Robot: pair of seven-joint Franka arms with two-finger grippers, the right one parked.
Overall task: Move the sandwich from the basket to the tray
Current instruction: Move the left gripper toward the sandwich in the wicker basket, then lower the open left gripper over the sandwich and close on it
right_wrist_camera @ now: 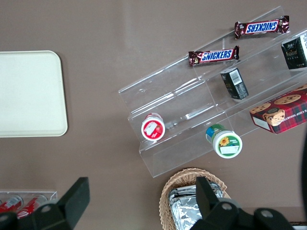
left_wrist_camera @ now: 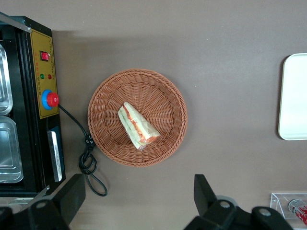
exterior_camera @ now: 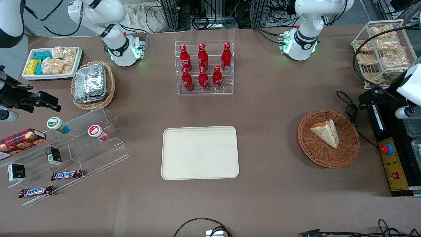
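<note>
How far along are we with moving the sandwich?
Nothing is done: the sandwich lies in the round wicker basket and the tray holds nothing. The gripper hangs open above the table beside the basket, gripping nothing. Grasp, carry and placement remain.

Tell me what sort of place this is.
Likely a lab mock-up of a snack counter: a rack of cola bottles, Snickers bars on a clear shelf, a sandwich in a basket. The open gripper hangs above it.

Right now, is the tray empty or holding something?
Empty: the tray is bare, the sandwich lies in the basket, the open end effector above.
</note>
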